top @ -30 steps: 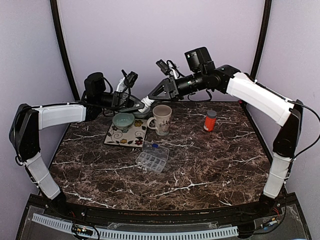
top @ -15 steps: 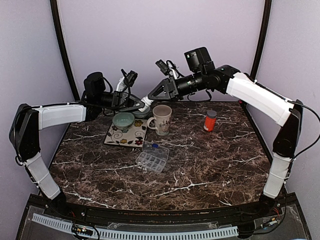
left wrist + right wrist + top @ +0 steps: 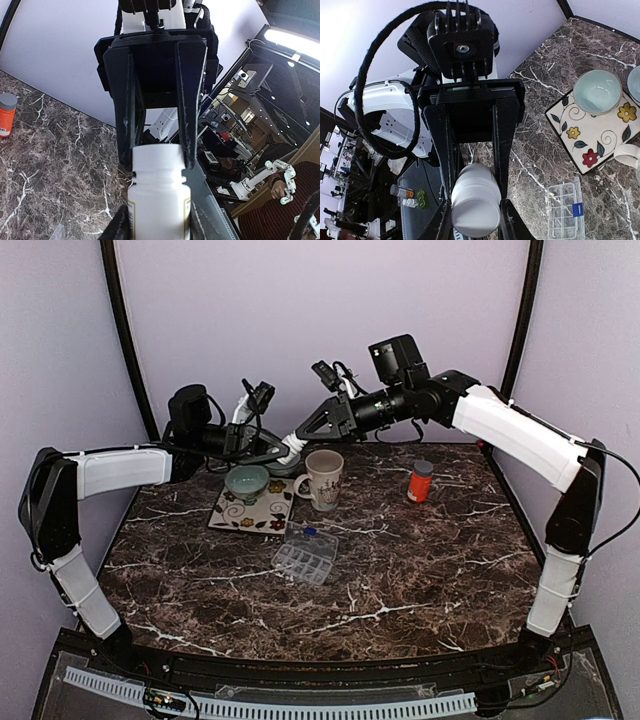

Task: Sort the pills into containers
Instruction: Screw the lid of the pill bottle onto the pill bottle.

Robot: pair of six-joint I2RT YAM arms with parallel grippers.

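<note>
Hovering above the table's (image 3: pixel 420 570) far edge, just left of the mug (image 3: pixel 324 478), the left gripper (image 3: pixel 160 218) pinched a white bottle (image 3: pixel 159 197) by its body while the right gripper (image 3: pixel 475 218) clamped its cap (image 3: pixel 475 200), far beyond the pillbox (image 3: pixel 305 554).

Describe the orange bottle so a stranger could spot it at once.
Look at the dark marble table, toward its far right. Right of the mug, an orange bottle stands upright alone. Its grey cap and orange body match nothing nearby.
</note>
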